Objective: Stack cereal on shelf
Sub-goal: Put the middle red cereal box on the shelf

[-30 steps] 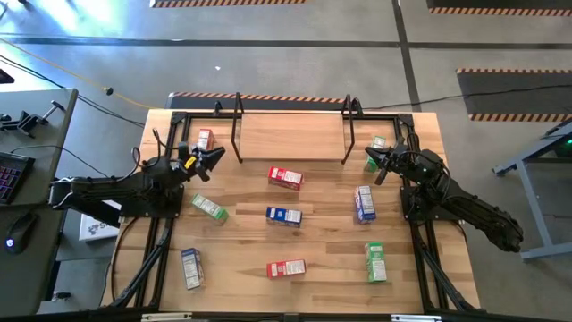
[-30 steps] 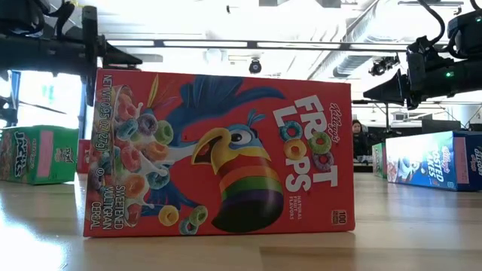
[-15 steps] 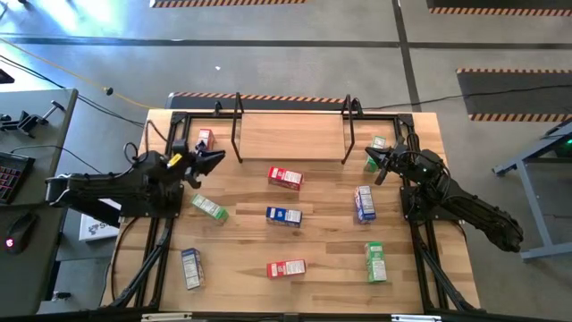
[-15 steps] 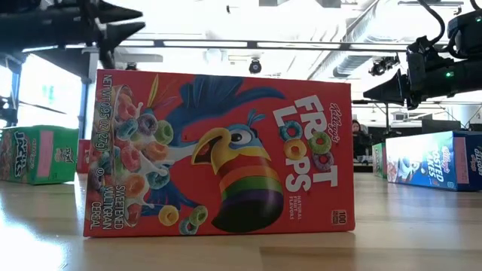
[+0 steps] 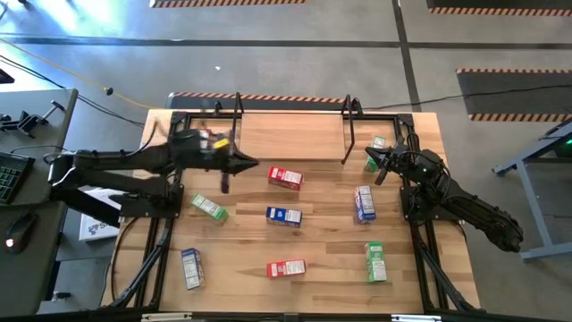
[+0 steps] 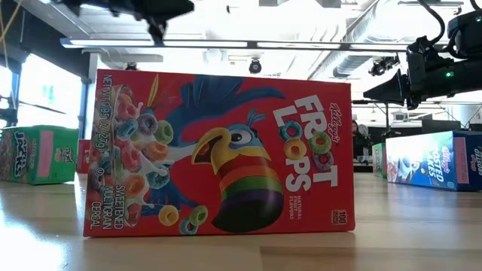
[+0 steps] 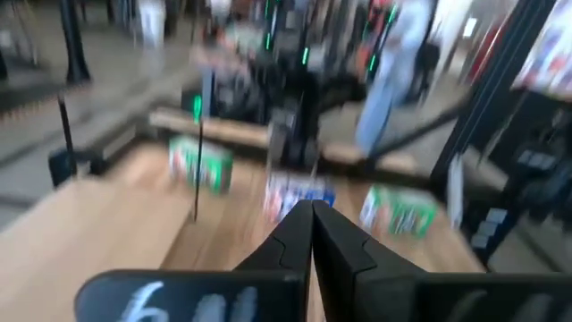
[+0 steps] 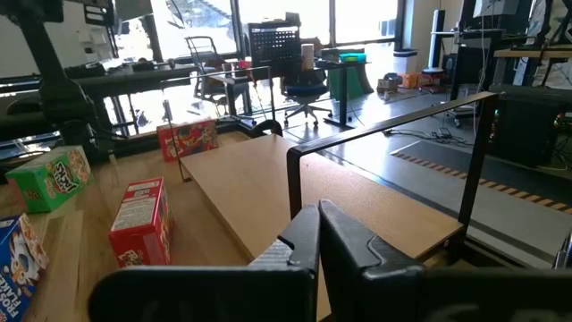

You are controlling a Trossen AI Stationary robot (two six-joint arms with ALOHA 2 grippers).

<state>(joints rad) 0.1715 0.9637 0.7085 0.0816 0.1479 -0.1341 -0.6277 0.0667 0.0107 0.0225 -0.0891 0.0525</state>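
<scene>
Several small cereal boxes lie flat on the wooden table: a red one (image 5: pixel 286 177) in front of the shelf, a blue one (image 5: pixel 284 216), a red one (image 5: pixel 286 267), a green one (image 5: pixel 209 207) and a green one (image 5: pixel 377 144) by the shelf's right end. The shelf (image 5: pixel 290 134) is a light-wood board at the table's far side with black hoops at both ends. My left gripper (image 5: pixel 254 165) is shut and empty above the table, near the shelf's left hoop (image 5: pixel 238 125). My right gripper (image 5: pixel 369 157) is shut and empty beside the right hoop (image 5: pixel 350 130).
More boxes lie toward the table's edges: blue (image 5: pixel 190 267) at near left, blue (image 5: pixel 364 203) and green (image 5: pixel 375 262) on the right. The low view is filled by a red Froot Loops box (image 6: pixel 218 150). Black frame rails run along both table sides.
My left gripper has moved a little from the table's left side toward the middle and has risen, now pointing at the red box in front of the shelf. The boxes have stayed where they were.
</scene>
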